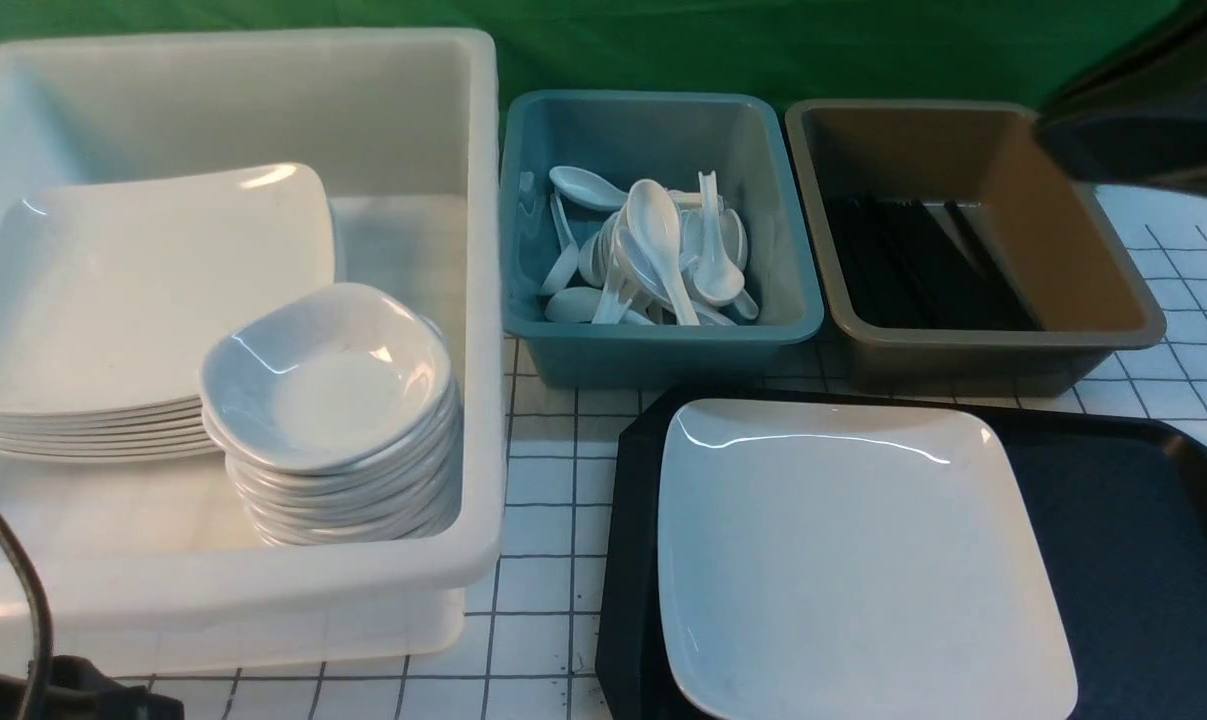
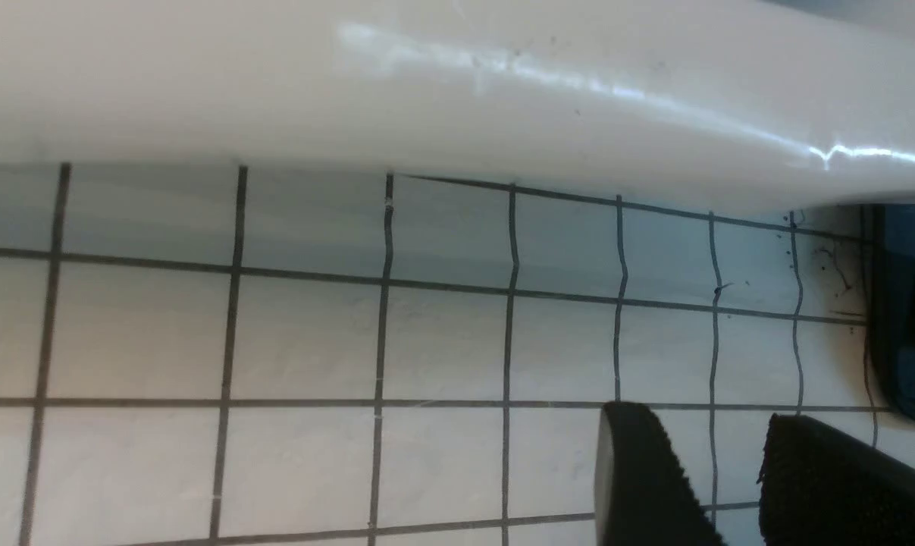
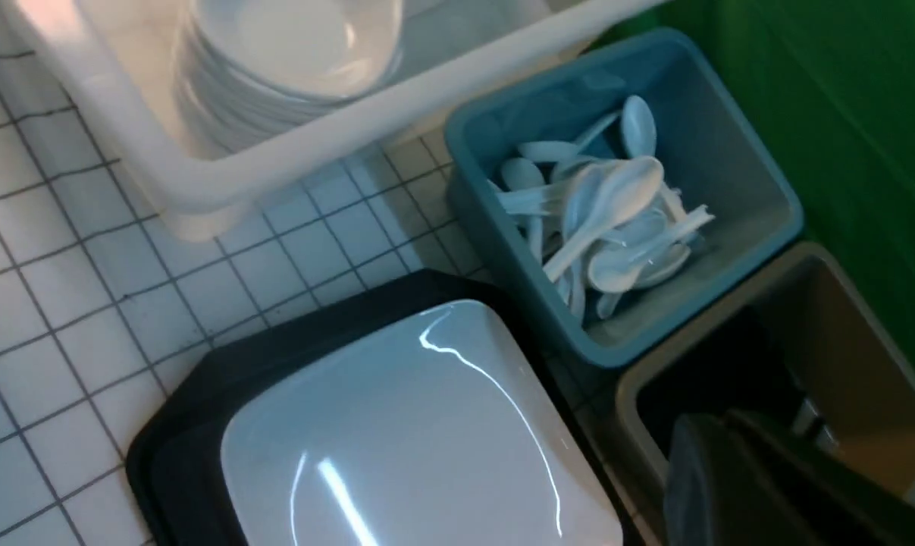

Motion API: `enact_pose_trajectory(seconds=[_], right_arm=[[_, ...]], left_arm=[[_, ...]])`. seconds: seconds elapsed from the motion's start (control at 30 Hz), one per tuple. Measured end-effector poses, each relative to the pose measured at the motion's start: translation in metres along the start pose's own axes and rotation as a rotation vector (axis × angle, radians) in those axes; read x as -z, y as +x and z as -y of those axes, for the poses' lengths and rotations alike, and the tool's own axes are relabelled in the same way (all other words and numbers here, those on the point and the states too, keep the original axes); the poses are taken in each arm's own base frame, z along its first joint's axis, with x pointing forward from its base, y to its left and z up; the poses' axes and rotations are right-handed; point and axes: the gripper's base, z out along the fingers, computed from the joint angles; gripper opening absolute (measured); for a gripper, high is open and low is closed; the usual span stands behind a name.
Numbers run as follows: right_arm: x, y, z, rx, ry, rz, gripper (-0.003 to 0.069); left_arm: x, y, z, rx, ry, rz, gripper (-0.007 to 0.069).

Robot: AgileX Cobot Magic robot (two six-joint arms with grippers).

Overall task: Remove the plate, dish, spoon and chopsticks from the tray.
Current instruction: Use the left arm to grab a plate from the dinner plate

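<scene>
A large white plate (image 1: 863, 560) (image 3: 396, 432) lies alone on the visible part of the black tray (image 1: 1133, 540) (image 3: 192, 425). White spoons (image 1: 653, 250) are piled in the teal tub (image 1: 663, 345). Black chopsticks (image 1: 923, 260) lie in the brown tub (image 1: 1003, 345). Small dishes (image 1: 333, 400) are stacked in the white tub (image 1: 483, 300). My right gripper (image 3: 711, 421) hangs over the brown tub, shut, with nothing showing between its fingers; its arm (image 1: 1153, 110) is at the top right of the front view. My left gripper (image 2: 703, 415) is open and empty over the gridded cloth, beside the white tub's wall (image 2: 457, 91).
A stack of large plates (image 1: 113, 310) fills the left of the white tub. A gridded white cloth (image 1: 543, 560) covers the table between the white tub and the tray. A green backdrop (image 1: 663, 50) rises behind the tubs. The tray's corner (image 2: 908, 318) lies near the left gripper.
</scene>
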Motion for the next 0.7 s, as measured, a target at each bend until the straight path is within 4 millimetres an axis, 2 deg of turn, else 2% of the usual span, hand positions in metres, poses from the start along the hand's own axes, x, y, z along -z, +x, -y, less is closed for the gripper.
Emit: enact_pose_trajectory(seconds=[0.07,0.17,0.2,0.23,0.3,0.4,0.53,0.6,0.63,0.7], right_arm=[[0.015,0.021,0.002,-0.063,0.035,0.007,0.0008],[0.023,0.038,0.003,-0.131,0.070,0.001,0.0007],[0.028,0.058,0.002,-0.203,0.105,-0.008,0.0007],[0.028,0.060,0.002,-0.199,0.114,-0.010,0.0007],[0.031,0.090,-0.002,-0.301,0.159,-0.024,0.0007],[0.030,0.120,-0.010,-0.395,0.175,-0.043,0.0007],[0.018,0.157,-0.025,-0.495,0.181,-0.100,0.0007],[0.014,0.163,-0.029,-0.508,0.180,-0.116,0.0007],[0.007,0.172,-0.034,-0.518,0.182,-0.146,0.0007],[0.002,0.178,-0.037,-0.529,0.183,-0.168,0.0007]], left_arm=[[0.000,0.000,0.001,0.008,0.011,0.001,0.0239],[0.000,0.000,0.003,0.023,0.032,0.004,0.0239],[0.000,-0.001,0.006,0.045,0.062,0.006,0.0239],[0.000,-0.001,0.006,0.052,0.071,0.006,0.0239],[0.001,-0.001,0.013,0.092,0.148,0.009,0.0239],[0.003,-0.003,0.022,0.098,0.250,0.022,0.0234],[0.014,-0.013,0.036,0.082,0.365,0.069,0.0181],[0.019,-0.018,0.040,0.071,0.378,0.081,0.0156],[0.028,-0.026,0.046,0.047,0.388,0.089,0.0112],[0.034,-0.035,0.051,0.020,0.386,0.083,0.0072]])
